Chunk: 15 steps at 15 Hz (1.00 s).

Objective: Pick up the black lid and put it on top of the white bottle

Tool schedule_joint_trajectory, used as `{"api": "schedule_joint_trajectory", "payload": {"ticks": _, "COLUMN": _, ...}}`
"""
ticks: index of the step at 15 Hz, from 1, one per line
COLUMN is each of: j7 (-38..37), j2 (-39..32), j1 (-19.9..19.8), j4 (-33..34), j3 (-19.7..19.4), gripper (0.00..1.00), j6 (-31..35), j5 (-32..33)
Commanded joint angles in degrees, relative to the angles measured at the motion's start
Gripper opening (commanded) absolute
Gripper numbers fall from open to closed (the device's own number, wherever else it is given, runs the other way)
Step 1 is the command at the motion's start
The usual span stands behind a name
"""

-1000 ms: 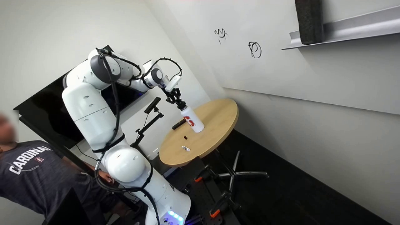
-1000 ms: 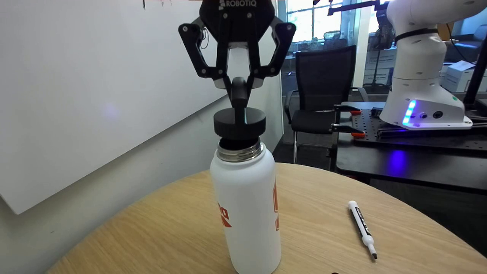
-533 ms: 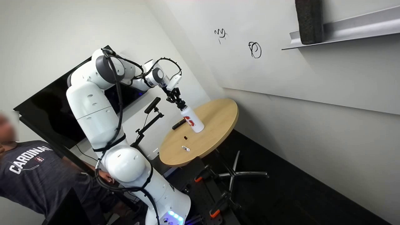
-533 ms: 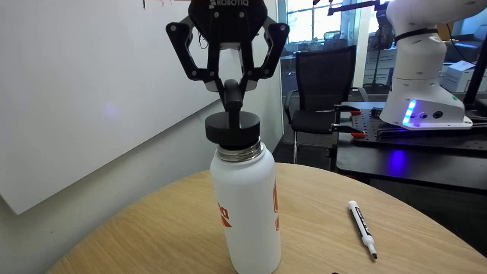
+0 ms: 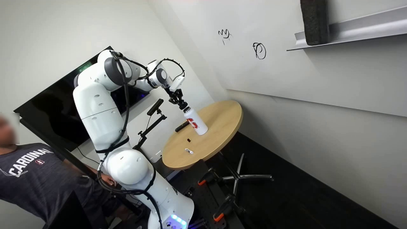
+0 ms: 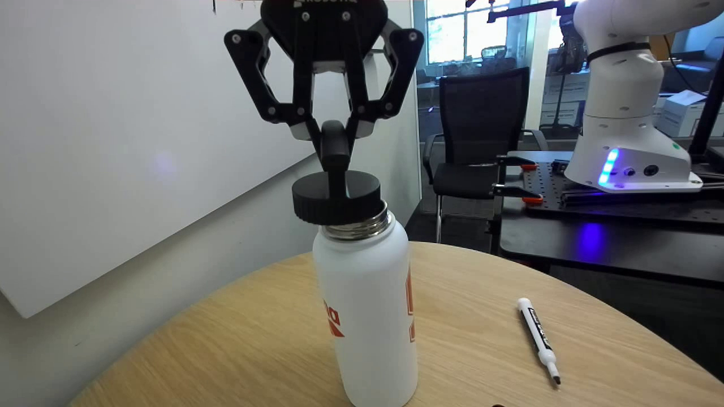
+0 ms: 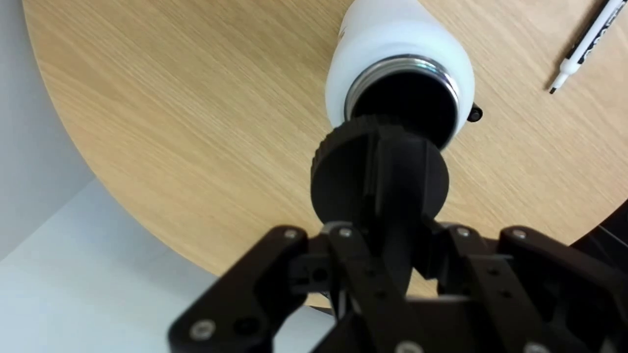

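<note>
In an exterior view, the black lid is held by its raised loop in the gripper, and the jaws are drawn in narrowly on that loop. The lid is held almost level at the top of the white bottle and set off toward the picture's left, so that part of the threaded metal neck is exposed. Whether lid and neck are touching cannot be told. The bottle is stood upright on the worktop, and red print is seen on its sides. A white marker with a dark tip is laid on the same wooden surface, well apart from the bottle.

The bent arm is seen in an exterior view, with the lid held right at the bottle's top. A small black piece is laid on the worktop between the bottle and the marker. A scribbled whiteboard and, partly in view, a person in a dark printed shirt are also seen.

In the wrist view, the loop is clasped between the jaws, and only the lower edge of the bottle's mouth is overlapped by the lid; the dark opening is mostly in sight.
</note>
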<state>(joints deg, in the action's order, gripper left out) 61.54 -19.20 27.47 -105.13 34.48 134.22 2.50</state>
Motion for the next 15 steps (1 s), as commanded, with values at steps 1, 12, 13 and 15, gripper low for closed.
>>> {"api": "schedule_joint_trajectory", "payload": {"ticks": 1, "j7": -2.3, "j2": 1.2, "j1": 0.8, "j4": 0.7, "j3": -0.8, "gripper": 0.04, "j6": -3.1, "j5": 1.7}}
{"api": "schedule_joint_trajectory", "payload": {"ticks": 12, "j7": -8.0, "j2": 1.5, "j1": 1.0, "j4": 0.4, "j3": -1.8, "gripper": 0.04, "j6": -5.5, "j5": 2.8}}
{"api": "schedule_joint_trajectory", "payload": {"ticks": 13, "j7": -8.4, "j2": 1.5, "j1": 1.0, "j4": 0.4, "j3": -1.8, "gripper": 0.04, "j6": -5.8, "j5": 2.7}}
{"api": "schedule_joint_trajectory", "payload": {"ticks": 15, "j7": -8.8, "j2": 1.3, "j1": 1.1, "j4": 0.4, "j3": -1.6, "gripper": 0.04, "j6": -6.1, "j5": 2.5}}
